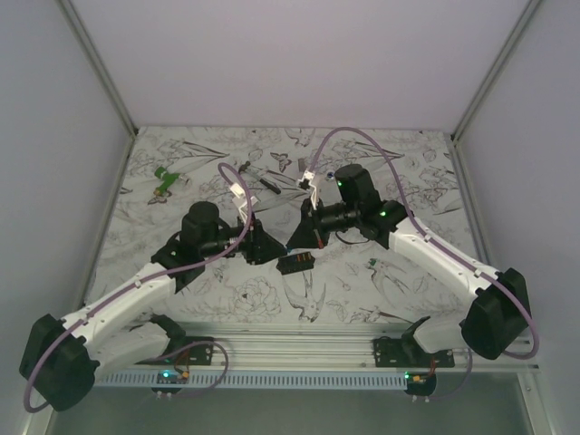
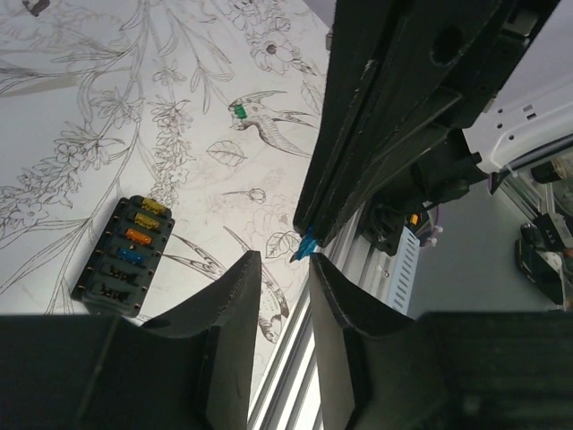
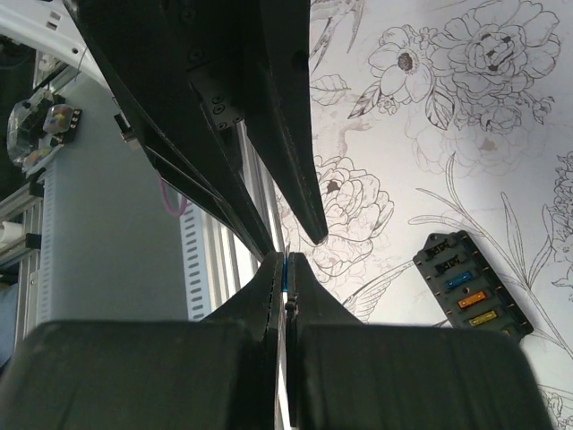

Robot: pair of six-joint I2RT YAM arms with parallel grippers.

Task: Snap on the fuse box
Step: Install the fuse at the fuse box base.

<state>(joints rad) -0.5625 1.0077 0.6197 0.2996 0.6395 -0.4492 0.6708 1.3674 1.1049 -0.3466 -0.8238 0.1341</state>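
The right gripper, jaws pressed together, pinches a blue piece just ahead of the left gripper's part-spread jaws. A handover looks in hand. Next it calls for centring the piece between them, with the fuse box lying apart from both.

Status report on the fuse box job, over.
Left gripper: jaws open, empty. Right gripper: jaws shut on blue fuse. Fuse box flat on table, untouched. Coloured fuses in it.
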